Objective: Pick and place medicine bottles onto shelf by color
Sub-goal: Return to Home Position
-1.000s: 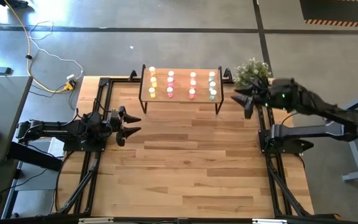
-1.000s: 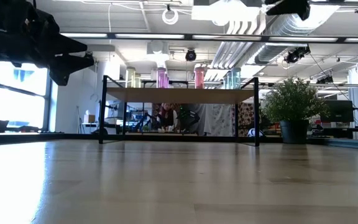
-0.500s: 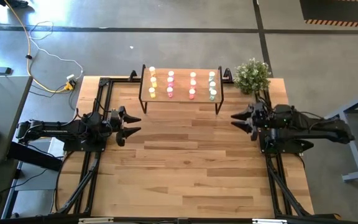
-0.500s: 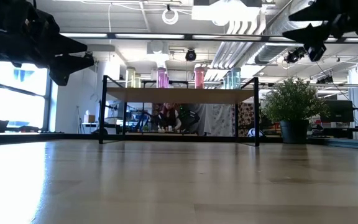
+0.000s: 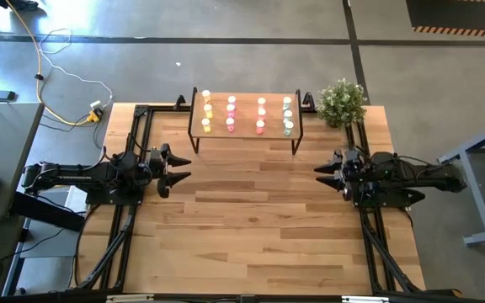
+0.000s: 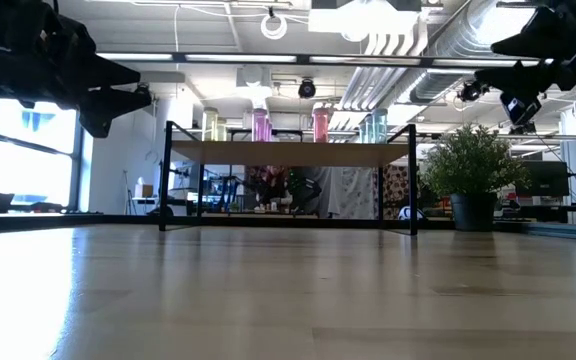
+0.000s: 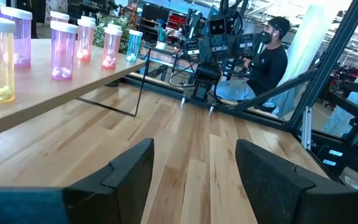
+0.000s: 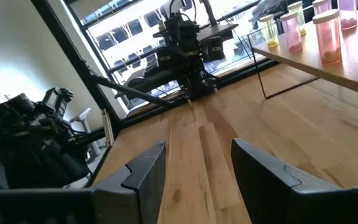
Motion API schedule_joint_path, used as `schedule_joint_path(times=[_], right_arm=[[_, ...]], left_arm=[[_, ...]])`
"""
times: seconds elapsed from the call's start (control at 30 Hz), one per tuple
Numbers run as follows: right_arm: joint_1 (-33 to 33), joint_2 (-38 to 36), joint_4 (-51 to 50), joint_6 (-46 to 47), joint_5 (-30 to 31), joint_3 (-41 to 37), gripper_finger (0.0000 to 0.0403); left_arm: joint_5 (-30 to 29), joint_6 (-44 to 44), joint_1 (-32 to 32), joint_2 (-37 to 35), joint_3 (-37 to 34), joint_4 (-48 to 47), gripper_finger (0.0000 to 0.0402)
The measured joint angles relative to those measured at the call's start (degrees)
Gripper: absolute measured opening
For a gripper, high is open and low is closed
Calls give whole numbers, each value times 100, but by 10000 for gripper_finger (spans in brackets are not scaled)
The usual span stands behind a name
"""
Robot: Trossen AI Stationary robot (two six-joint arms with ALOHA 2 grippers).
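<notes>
wood-plank desk (image 5: 251, 227) carries the small raised light-wood shelf (image 5: 245, 114), where tiny yellow, pink, red-orange and pale green medicine bottles (image 5: 231, 114) stand in rows. left hand (image 7: 196, 149) and right hand (image 8: 199, 148) hover at the sides, fingers apart, empty. the bottles seem light, stiff and slippery, so pinch gently at mid-body.

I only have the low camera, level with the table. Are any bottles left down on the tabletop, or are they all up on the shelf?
Observer: From above, the medicine bottles all stand on the shelf, in four colour columns, three deep. None shows on the tabletop.
Operator: Which arm is that at my upper right?
Observer: The right gripper, hovering at the table's right side, well short of the shelf.
Operator: Is it carrying anything?
Observer: No. Its wrist view shows its fingers apart with only planks between. The left gripper, at the left side, is open too.
</notes>
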Motion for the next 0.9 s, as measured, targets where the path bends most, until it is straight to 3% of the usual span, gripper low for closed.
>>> schedule_joint_path(times=[0.17,0.53,0.9], right_arm=[[31,-415,9,96,14,-289,173],[31,-321,-80,792,400,-580,173],[31,-320,-88,793,377,-578,173]], left_arm=[[0,0,0,0,0,0,216],[0,0,-1,0,0,0,216],[0,0,-2,0,0,0,216]])
